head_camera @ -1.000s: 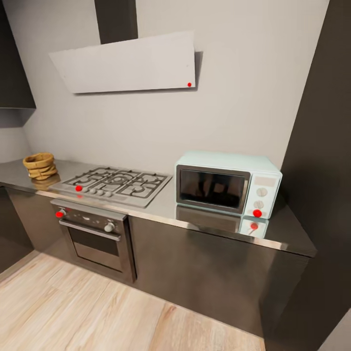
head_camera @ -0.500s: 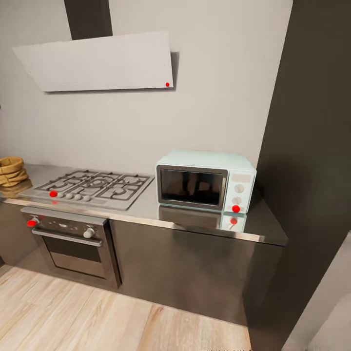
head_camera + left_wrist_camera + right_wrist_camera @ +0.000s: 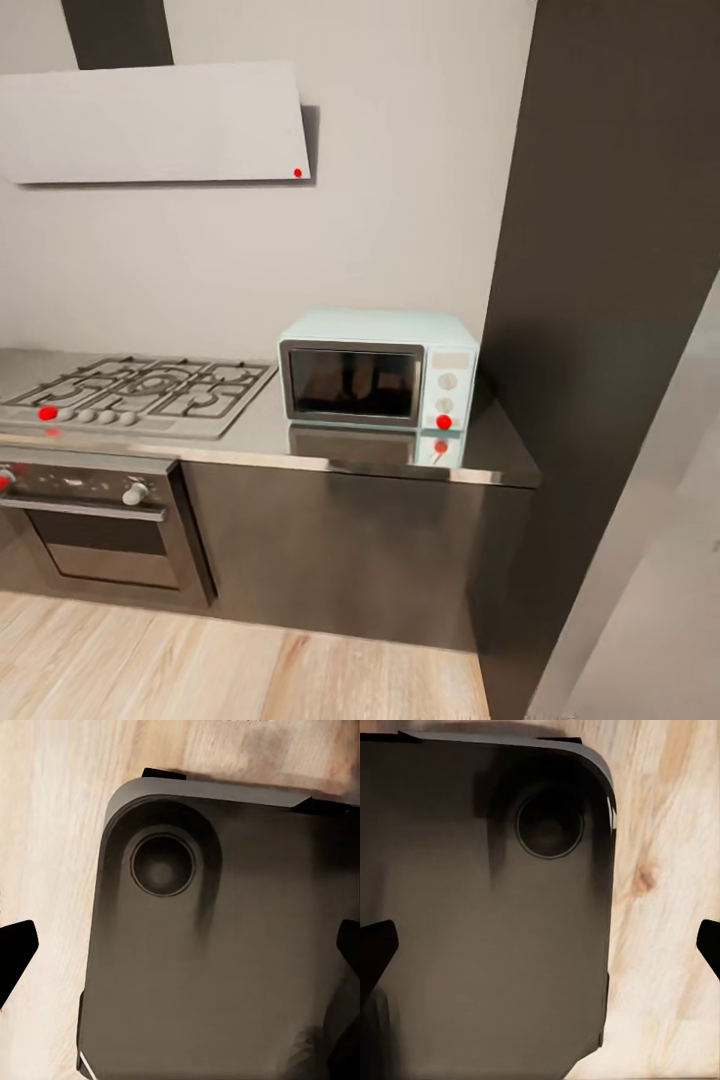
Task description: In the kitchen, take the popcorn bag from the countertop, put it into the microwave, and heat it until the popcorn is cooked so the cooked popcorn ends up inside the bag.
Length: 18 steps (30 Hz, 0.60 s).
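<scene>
Wrist views first: below each arm I see one dark, smooth, rounded base panel with one round recess, over pale plank floor (image 3: 45,832). Left end effector (image 3: 180,952) and right end effector (image 3: 540,945) each show two black fingertips at opposite frame edges, spread wide, holding nothing. Farther off in the head view, one brushed-metal surface (image 3: 380,455) carries one hob (image 3: 135,392) with five knobs at 9 o'clock and one boxy mint microwave (image 3: 378,372), door closed, two knobs. One oven (image 3: 90,530) sits under the hob; one flat hood (image 3: 150,125) hangs at 11 o'clock.
</scene>
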### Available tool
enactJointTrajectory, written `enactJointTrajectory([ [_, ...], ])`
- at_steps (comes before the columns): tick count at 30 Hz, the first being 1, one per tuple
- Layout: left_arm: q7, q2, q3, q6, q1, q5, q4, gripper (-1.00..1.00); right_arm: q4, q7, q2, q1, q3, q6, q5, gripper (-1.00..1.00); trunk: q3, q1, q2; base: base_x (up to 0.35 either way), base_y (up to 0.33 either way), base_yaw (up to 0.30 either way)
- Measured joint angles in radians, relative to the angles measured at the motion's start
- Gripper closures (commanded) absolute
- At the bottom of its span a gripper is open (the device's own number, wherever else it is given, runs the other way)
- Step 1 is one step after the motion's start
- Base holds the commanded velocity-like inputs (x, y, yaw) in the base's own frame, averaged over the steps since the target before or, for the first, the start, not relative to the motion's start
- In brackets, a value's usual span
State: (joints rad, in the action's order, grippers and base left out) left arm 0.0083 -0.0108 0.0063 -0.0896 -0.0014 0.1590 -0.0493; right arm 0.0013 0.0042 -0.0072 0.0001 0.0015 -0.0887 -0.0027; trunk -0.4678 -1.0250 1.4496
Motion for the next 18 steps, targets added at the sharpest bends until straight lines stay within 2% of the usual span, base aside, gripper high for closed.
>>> enactJointTrajectory([
  [6, 0.000, 0.000, 0.000, 0.000, 0.000, 0.000, 0.000, -1.00, 0.000, 0.000, 0.001, 0.000, 0.000, 0.000, 0.000, -1.00, 0.000, 0.000, 0.000, 0.000, 0.000, -0.198],
  [18, 0.000, -0.001, 0.000, 0.000, 0.000, 0.000, 0.000, -1.00, 0.000, 0.000, -0.003, 0.000, 0.005, 0.003, 0.003, -1.00, 0.000, 0.000, 0.000, 0.000, 0.002, -0.010],
])
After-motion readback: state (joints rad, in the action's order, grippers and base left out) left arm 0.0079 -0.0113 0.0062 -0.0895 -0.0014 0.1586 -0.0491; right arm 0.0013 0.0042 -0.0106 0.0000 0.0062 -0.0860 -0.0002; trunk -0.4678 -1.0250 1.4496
